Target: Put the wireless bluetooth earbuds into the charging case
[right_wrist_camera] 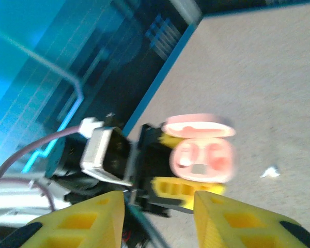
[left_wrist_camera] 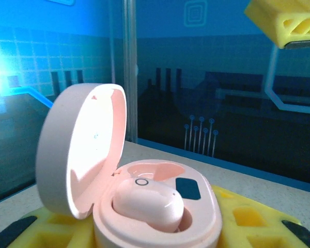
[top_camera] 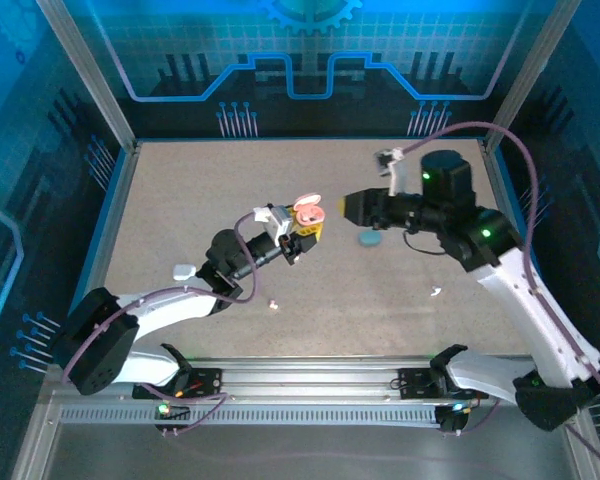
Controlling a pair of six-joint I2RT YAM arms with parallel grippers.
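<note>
Pink charging case [left_wrist_camera: 160, 219], lid up, is pinched in the left gripper [top_camera: 302, 240], one earbud [left_wrist_camera: 147, 204] resting inside. Right gripper [top_camera: 348, 206] hangs spread and empty beside it. A loose white earbud [top_camera: 273, 303] lies on the table [top_camera: 180, 190]; such a tiny piece could slip from between wide jaws.

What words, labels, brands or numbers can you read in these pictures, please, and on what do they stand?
None: no letters or numbers can be read.
The pink earbud in the open pink charging case bears only a small ring mark.
The blue wall panels carry only line graphics.
</note>
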